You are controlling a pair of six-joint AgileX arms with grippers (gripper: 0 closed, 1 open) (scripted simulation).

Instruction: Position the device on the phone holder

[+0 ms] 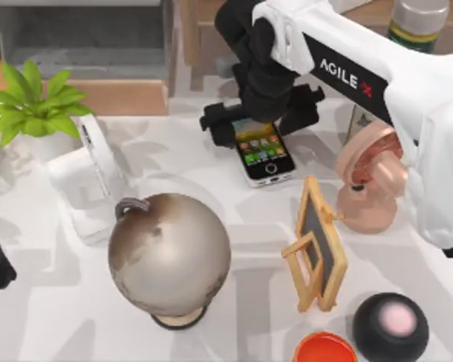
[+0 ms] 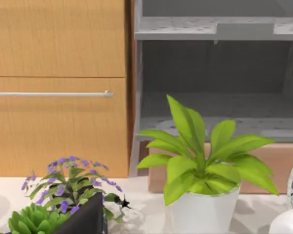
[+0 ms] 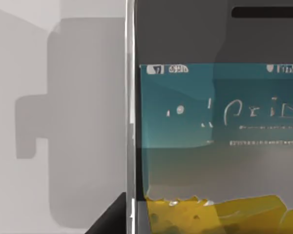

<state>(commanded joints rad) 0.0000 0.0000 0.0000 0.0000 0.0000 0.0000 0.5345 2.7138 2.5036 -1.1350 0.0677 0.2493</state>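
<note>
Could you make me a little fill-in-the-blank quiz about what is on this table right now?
1. The smartphone lies flat with its screen facing ____.
2. The right gripper is over the phone's ____ end.
3. The white phone holder stands beside the potted ____.
4. Between holder and wooden easel stands a ____.

Missing words: up; top; plant; globe

The right arm is stretched in from the table's right side, its wrist bent downward. The right gripper [image 1: 263, 121] is held low at the table's far middle, fingers spread wide. The left arm is parked at the left edge.
</note>
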